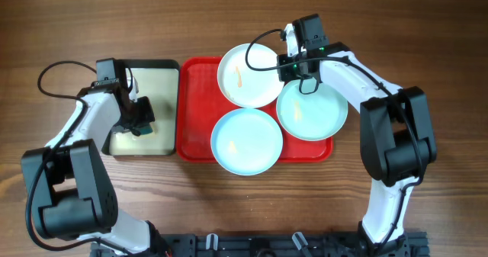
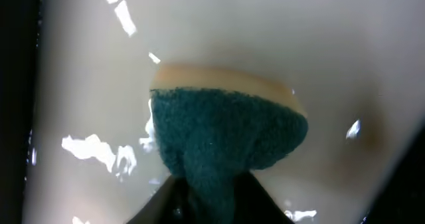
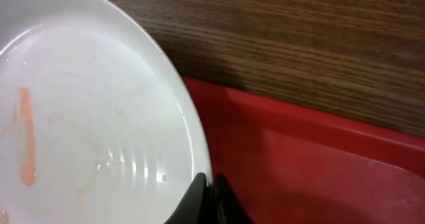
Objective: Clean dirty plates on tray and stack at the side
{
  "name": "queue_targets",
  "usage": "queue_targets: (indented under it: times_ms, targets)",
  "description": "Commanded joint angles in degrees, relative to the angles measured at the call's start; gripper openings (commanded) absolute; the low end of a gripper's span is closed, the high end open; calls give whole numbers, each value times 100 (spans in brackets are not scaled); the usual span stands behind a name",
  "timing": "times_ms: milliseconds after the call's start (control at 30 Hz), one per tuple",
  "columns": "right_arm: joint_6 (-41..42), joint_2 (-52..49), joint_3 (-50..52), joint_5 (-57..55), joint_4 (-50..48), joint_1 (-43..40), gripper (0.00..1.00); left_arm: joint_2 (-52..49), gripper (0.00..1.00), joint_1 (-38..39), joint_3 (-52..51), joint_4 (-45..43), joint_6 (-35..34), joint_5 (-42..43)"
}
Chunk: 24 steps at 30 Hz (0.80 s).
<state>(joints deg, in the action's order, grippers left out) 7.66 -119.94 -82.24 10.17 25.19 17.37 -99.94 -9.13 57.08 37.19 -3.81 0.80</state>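
The red tray point(image 1: 194, 97) holds three plates. The white plate point(image 1: 245, 75), with an orange smear, lies at the tray's far edge. One aqua plate point(image 1: 245, 141) lies at the near edge. The other aqua plate point(image 1: 313, 114) lies at the right. My right gripper point(image 1: 284, 68) is shut on the white plate's right rim; the right wrist view shows its fingers point(image 3: 210, 184) pinching that rim point(image 3: 99, 131) over the tray point(image 3: 319, 164). My left gripper point(image 1: 141, 123) is partly open around a green and yellow sponge point(image 2: 226, 134) inside the cream tray point(image 1: 156, 81).
The black-rimmed cream tray point(image 2: 80, 84) stands left of the red tray, touching it. Its wet inside shows glare. Brown wood table point(image 1: 427, 28) lies all around. Cables run from both arms.
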Motion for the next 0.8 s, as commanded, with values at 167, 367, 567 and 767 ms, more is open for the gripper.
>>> queue_targets:
  times_ms: [167,367,567,767]
  targets:
    - [2,-109,-87,-79,-11,-13,6,-70,35,-4,-267,-186,39,129]
    - [2,-109,-87,-79,-11,-13,6,-68,4,-4,-297,-210,39,131]
    - [2,-109,-87,-79,-11,-13,6,144,4,-4,17,-26,37,131]
    - [0,-109,-87,-79,-11,-13,6,1132,4,0,369,39,42,131]
